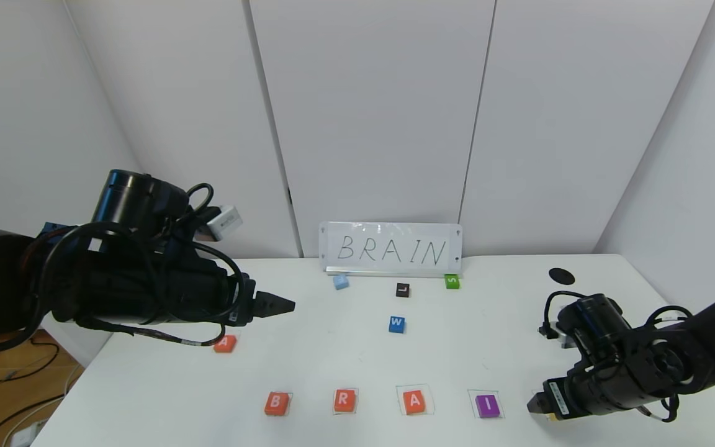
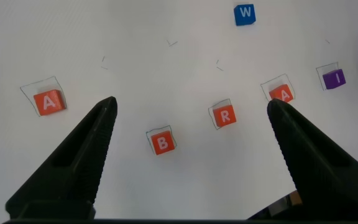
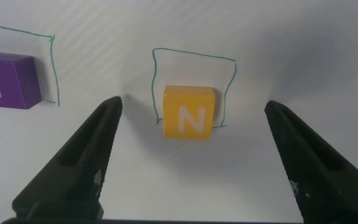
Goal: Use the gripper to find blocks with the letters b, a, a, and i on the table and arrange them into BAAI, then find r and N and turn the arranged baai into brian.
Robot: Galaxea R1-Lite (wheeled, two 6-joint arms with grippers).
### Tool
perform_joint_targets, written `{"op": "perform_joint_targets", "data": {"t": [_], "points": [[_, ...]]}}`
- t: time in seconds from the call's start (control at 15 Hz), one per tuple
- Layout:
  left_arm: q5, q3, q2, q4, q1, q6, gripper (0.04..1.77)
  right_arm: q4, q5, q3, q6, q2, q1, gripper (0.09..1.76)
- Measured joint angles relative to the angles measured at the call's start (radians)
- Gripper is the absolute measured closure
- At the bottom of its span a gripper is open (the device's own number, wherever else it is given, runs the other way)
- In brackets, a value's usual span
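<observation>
On the white table [image 1: 332,360], a front row reads B [image 1: 275,403], r [image 1: 344,400], A [image 1: 414,401] and purple I [image 1: 487,405], each inside a pen-drawn square. A second orange-red A [image 1: 224,343] lies apart at the left, below my left gripper [image 1: 277,304], which hangs open above the table. The left wrist view shows B [image 2: 161,142], r [image 2: 225,116] and both A blocks [image 2: 48,102] [image 2: 282,93] far beneath it. My right gripper [image 1: 534,403] is low at the row's right end and open. The yellow N [image 3: 189,112] rests in its square, free between the spread fingers [image 3: 92,155].
A card reading BRAIN [image 1: 390,249] stands at the back. In front of it lie a pale blue block [image 1: 341,282], a black L [image 1: 402,290], a green S [image 1: 452,281] and a blue W [image 1: 396,324]. A black hole [image 1: 561,276] is at the back right.
</observation>
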Motion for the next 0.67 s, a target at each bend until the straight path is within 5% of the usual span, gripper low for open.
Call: {"op": "perform_joint_targets", "data": {"t": [0.67], "points": [[0.000, 0.000, -0.001, 0.000, 0.000, 0.000, 0.09, 0.088, 0.000, -0.033, 0.004, -0.102, 0.001, 0.15]]}}
